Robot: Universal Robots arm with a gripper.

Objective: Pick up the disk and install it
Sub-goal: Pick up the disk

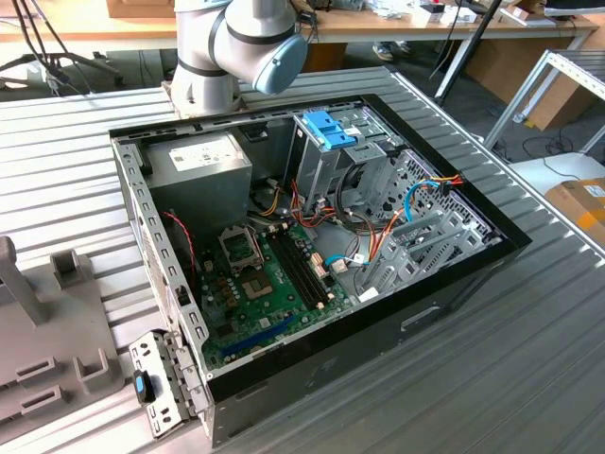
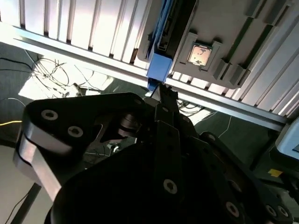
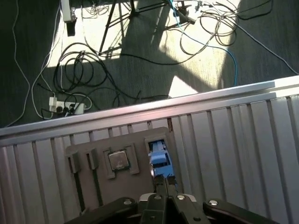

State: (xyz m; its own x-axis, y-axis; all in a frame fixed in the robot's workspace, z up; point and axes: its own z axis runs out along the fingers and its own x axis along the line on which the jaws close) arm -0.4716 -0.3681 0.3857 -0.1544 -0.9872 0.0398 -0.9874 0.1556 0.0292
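Observation:
The disk (image 3: 159,158) stands on edge in a slot of a grey fixture plate (image 3: 84,186), its light-blue bracket facing me. In the second wrist view the disk (image 2: 159,65) shows as a dark slab with a blue frame. My gripper (image 3: 164,179) hangs just short of the bracket's end, its two thin fingertips drawn together with nothing seen between them. The second wrist view puts the gripper (image 2: 164,92) right at the tip of the blue bracket; whether they touch I cannot tell.
A processor chip (image 3: 118,160) sits in a pocket of the fixture beside the disk. The open computer case (image 1: 473,265) lies on the ribbed metal table (image 1: 529,378), with a drive cage (image 1: 331,132) with blue tabs, a power-supply box (image 1: 203,161) and the motherboard (image 1: 274,274). Cables lie on the floor (image 3: 117,56).

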